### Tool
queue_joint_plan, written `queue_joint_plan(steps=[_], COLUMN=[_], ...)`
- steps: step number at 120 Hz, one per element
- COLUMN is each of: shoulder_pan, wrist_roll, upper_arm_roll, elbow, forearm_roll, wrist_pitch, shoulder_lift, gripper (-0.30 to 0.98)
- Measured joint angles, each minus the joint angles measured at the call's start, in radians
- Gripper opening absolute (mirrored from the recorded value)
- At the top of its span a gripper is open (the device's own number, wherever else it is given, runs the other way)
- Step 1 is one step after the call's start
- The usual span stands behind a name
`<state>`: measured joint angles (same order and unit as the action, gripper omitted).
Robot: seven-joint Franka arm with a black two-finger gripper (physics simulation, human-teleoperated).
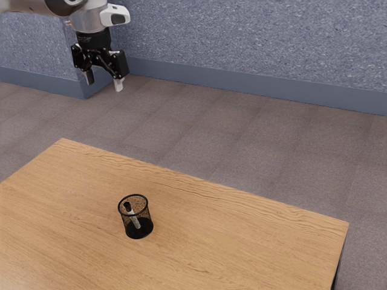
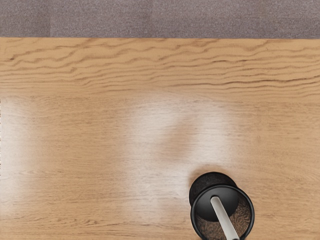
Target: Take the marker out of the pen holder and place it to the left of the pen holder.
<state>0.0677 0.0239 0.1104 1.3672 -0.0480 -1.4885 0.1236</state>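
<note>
High at the upper left of the exterior view, my gripper (image 1: 104, 84) hangs open, its two fingertips well apart with nothing between them. Far below it, a black mesh pen holder (image 1: 139, 232) stands upright on the wooden table. A white marker with a black end (image 1: 133, 217) leans inside the holder, black end up by the rim. In the wrist view the pen holder (image 2: 212, 204) appears from above, with the pale barrel of the marker (image 2: 224, 218) slanting across its opening.
The wooden table (image 1: 224, 229) carries the holder, with bare wood around it. Its far edge (image 2: 150, 39) borders the carpeted floor. A blue-grey speckled wall (image 1: 254, 42) rises behind.
</note>
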Motion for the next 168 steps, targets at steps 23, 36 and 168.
queue_joint_plan(steps=[23,36,168], shoulder_pan=[-0.001,-0.004,0.125], wrist_roll=[0.003,0.003,-0.08], upper_arm_roll=[0.0,-0.003,-0.004], elbow=[0.0,-0.002,0.339], forearm_roll=[0.002,0.02,0.07], wrist_pitch=[0.003,0.008,0.13], shoulder_lift=[-0.001,-0.007,0.236], gripper=[0.69,0.69,0.69])
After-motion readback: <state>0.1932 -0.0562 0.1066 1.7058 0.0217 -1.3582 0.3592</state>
